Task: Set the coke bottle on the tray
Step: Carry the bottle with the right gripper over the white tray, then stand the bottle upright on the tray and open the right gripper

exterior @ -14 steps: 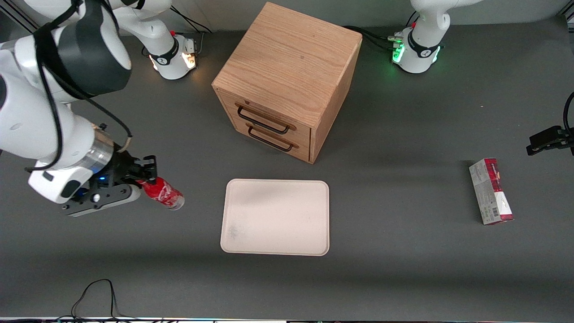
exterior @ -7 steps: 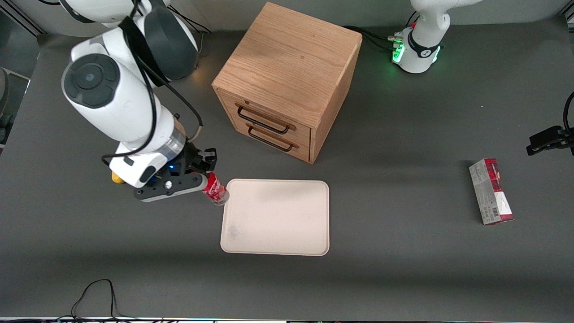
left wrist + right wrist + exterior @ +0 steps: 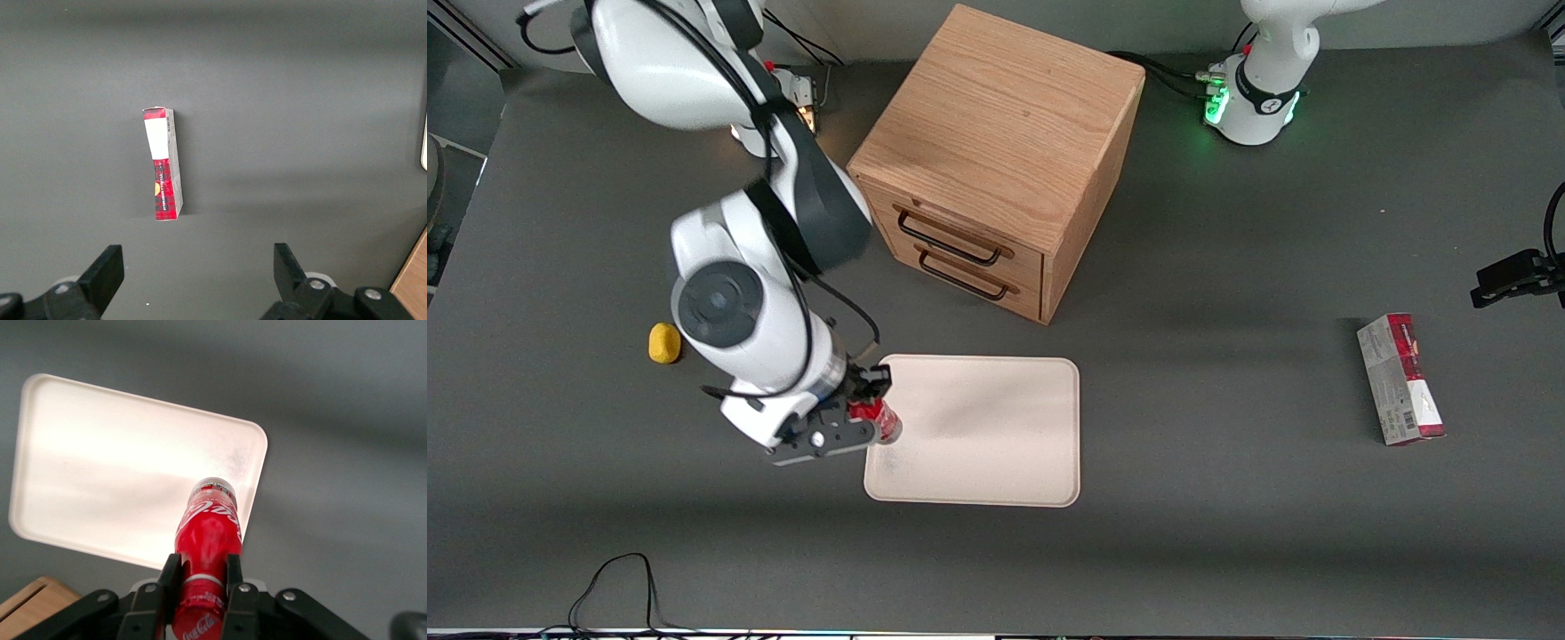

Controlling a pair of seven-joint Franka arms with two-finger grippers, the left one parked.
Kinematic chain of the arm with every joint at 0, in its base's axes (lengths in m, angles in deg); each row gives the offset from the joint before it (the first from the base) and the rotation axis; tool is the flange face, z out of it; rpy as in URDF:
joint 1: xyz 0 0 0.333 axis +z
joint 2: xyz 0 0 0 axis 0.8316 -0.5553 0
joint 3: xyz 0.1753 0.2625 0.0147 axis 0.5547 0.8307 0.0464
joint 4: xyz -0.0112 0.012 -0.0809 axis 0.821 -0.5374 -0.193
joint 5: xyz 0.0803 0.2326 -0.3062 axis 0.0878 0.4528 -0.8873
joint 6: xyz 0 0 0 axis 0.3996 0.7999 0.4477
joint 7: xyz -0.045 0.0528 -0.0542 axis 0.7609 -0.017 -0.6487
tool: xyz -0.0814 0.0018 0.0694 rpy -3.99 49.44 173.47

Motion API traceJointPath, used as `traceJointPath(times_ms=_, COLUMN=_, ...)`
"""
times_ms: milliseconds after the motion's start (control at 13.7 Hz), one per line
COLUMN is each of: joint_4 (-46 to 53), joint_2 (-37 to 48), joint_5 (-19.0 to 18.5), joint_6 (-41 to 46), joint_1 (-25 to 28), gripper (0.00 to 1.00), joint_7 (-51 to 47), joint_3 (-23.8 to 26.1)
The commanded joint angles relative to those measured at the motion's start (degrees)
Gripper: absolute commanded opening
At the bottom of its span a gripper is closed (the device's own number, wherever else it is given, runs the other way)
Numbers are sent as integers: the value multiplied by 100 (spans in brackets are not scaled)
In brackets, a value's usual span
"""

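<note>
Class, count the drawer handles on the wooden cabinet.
2: one handle above the other on the cabinet front. The gripper holds the coke bottle over the tray edge.

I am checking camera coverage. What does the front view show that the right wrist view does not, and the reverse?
Only the front view shows the yellow object, the carton box and the cabinet's two drawer handles. Only the right wrist view shows the fingers clamped on the bottle's neck. Both show the gripper holding the coke bottle above the edge of the tray.

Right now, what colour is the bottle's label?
Red with white script, clearest in the right wrist view: coke bottle in the gripper.
</note>
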Motion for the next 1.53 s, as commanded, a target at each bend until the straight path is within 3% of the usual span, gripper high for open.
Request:
traceJointPath(times_ms=0, joint_4=290, joint_2=-362, joint_5=-52, joint_6=-60, joint_1=-8, gripper=0, joint_7=-38, joint_3=9)
traceJointPath(times_ms=730, joint_4=219, joint_2=-828, joint_5=-60, joint_6=-684, joint_1=-25, gripper=0, joint_7=-64, joint_3=-26)
traceJointPath(times_ms=803, joint_4=211, joint_2=-837, joint_5=-60, joint_6=-693, joint_1=-25, gripper=18, joint_7=-99, joint_3=-18)
traceJointPath(times_ms=876, joint_4=210, joint_2=-855, joint_5=-60, joint_6=-728, joint_1=-34, gripper=62, joint_7=-108, joint_3=-26)
traceJointPath(times_ms=949, joint_4=210, joint_2=-855, joint_5=-52, joint_6=-728, joint_1=-25, gripper=99, joint_7=-117, joint_3=-26)
traceJointPath(times_ms=1242, joint_4=210, joint_2=-723, joint_5=-60, joint_6=-588, joint_1=-8, gripper=100, joint_7=-231, joint_3=-26)
traceJointPath(times_ms=1461, joint_4=219, joint_2=-294, joint_5=-60, joint_6=43, joint_1=-8, gripper=100, joint_7=-231, joint_3=-44)
